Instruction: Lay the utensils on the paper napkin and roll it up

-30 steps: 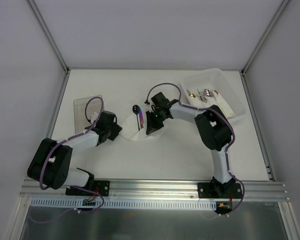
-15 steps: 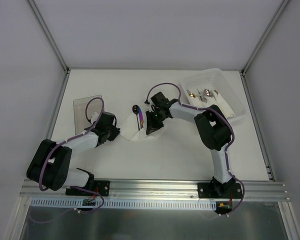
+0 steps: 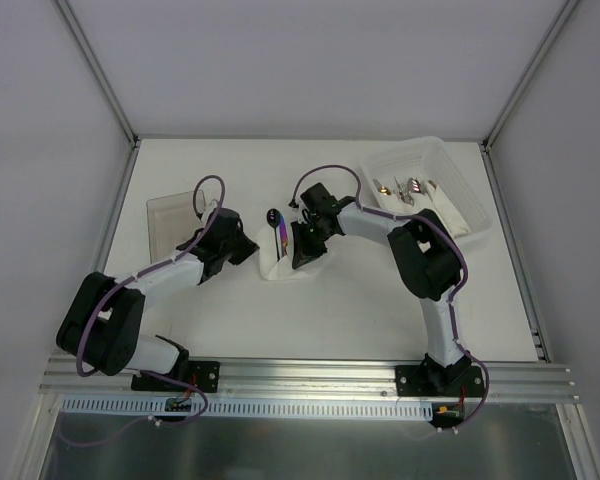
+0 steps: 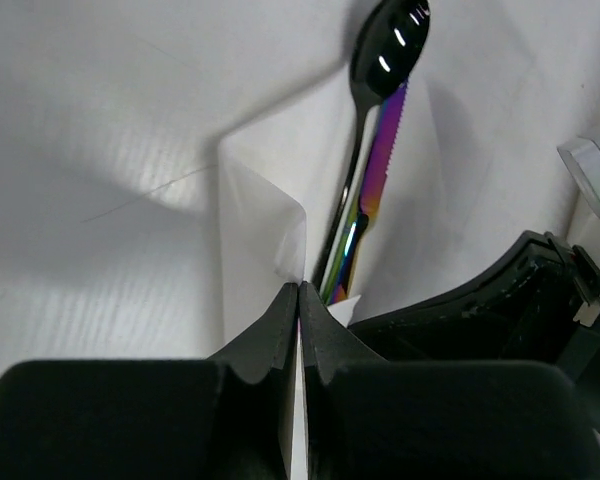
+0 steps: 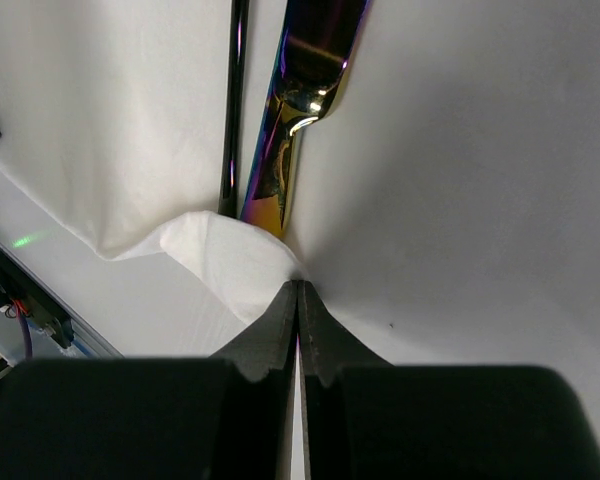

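The paper napkin point(image 3: 278, 268) lies mid-table, a white sheet bunched between both grippers. On it rest the utensils: a black spoon point(image 3: 271, 216) and an iridescent purple-rainbow piece point(image 3: 281, 238), side by side. My left gripper point(image 3: 252, 250) is shut on the napkin's left edge, which stands up as a raised fold point(image 4: 263, 225) next to the spoon point(image 4: 390, 45) and the rainbow piece point(image 4: 378, 165). My right gripper point(image 3: 300, 262) is shut on the napkin's near right edge, puckering the paper point(image 5: 235, 265) just below the spoon handle point(image 5: 234, 110) and the rainbow handle point(image 5: 298, 100).
A clear plastic box point(image 3: 170, 218) lies flat at the left, close behind my left arm. A clear bin point(image 3: 470, 195) at the back right holds silver and gold cutlery and white napkins. Metal frame posts border the table.
My left gripper has shut on the napkin's left edge and swung right and away, lifting that edge toward the utensils. The right gripper has stayed put, still shut.
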